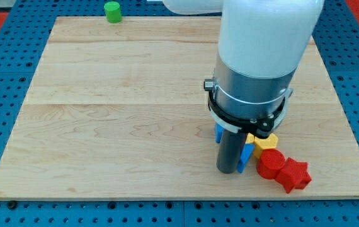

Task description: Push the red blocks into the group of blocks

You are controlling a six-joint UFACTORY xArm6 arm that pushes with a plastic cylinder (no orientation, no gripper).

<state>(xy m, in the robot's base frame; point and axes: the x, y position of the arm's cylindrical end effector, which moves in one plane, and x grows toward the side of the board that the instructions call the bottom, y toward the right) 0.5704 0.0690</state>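
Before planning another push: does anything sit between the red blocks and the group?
Nothing visible does. The red blocks already touch the yellow block at the group's edge. My tip rests left of them, beside a blue block.

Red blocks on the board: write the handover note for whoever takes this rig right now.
My tip: down on the wooden board near the view's bottom, just to the view's left of the cluster, against the blue blocks; the arm hides part of them.
Red cylinder and red star: side by side at the view's lower right, the cylinder touching the yellow blocks.
Done: both reds appear joined to the blue-yellow group.
Left: confirm contact once the arm clears. The green cylinder sits alone at the view's top left edge.
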